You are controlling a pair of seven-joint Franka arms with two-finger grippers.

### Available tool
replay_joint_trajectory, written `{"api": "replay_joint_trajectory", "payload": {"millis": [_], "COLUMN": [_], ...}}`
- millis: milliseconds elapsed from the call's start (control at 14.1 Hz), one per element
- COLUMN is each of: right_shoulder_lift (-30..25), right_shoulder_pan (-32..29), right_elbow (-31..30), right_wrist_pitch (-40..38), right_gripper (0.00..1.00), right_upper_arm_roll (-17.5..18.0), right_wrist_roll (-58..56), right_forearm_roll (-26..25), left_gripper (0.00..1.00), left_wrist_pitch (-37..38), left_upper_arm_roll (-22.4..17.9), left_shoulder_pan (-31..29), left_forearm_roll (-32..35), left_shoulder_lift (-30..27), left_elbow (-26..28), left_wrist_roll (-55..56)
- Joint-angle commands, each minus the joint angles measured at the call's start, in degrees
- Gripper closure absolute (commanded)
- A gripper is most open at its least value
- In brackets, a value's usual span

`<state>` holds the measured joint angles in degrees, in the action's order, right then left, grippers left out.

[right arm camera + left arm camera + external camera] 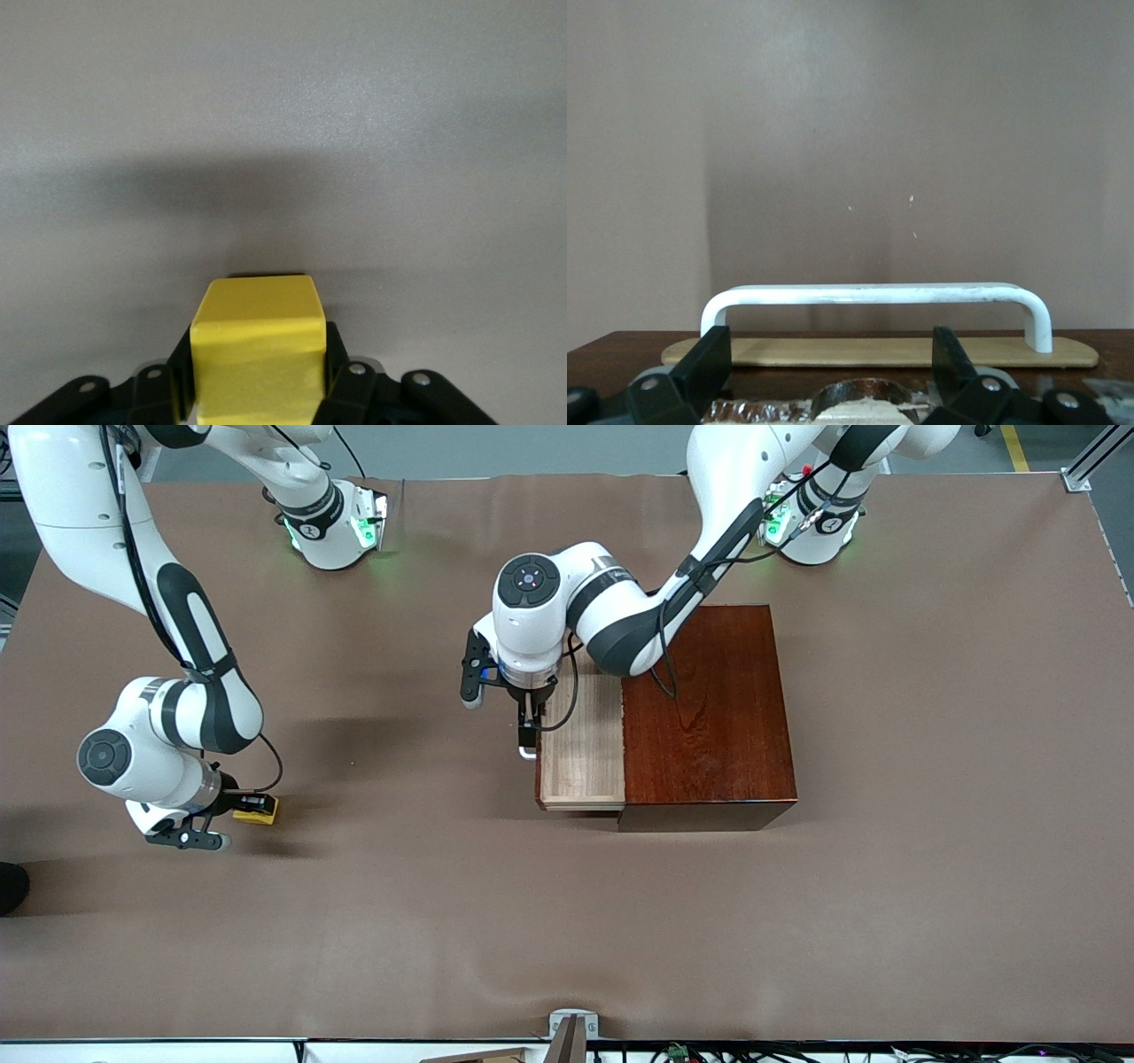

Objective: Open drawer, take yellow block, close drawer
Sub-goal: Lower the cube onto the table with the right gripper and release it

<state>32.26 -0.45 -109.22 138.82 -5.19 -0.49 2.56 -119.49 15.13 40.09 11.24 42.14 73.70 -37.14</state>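
The small bright-yellow cube [257, 350] is clamped in the right gripper [252, 806] near the table, while the left gripper [833, 359], fingers apart, is positioned at the white bar handle [877, 295] of the open pale-wood drawer [585, 753].

Your left gripper [527, 737] stands spread at the handle [877, 297] of the open drawer [582, 755], whose tray blocks the table [567, 921] in front of the wooden box [704, 717].

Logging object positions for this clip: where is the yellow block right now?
The yellow block sits between the right gripper's fingers, low at the right arm's end of the table, well clear of the open drawer.
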Motion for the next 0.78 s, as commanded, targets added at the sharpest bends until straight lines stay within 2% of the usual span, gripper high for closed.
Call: {"api": "replay_joint_trajectory", "payload": {"millis": [0,355,710], "right_shoulder_lift": [0.4,-1.5,-8.7], "right_shoulder_pan": [-0.4,-0.5,0.0], "right_elbow": [1.1,1.0,1.1], "right_wrist_pitch": [-0.5,-1.8,-11.2], "right_gripper": [0.00,0.00,0.00], "right_upper_arm_roll": [0.6,0.6,0.6], "right_wrist_roll": [1.2,1.1,1.3], "right_forearm_roll": [-1.4,-1.3,-1.3], "left_gripper": [0.00,0.00,0.00], "left_wrist_pitch": [6.1,13.6,17.2], "left_upper_arm_roll": [-0.3,-0.4,-0.3], "left_shoulder_pan": [0.1,-0.9,-4.3], "left_forearm_roll": [3.5,6.3,8.4], "left_shoulder_lift": [-1.2,-2.8,-2.9], "left_elbow": [-0.5,-0.5,-0.4], "left_wrist_roll": [-0.7,-0.7,-0.7]}}
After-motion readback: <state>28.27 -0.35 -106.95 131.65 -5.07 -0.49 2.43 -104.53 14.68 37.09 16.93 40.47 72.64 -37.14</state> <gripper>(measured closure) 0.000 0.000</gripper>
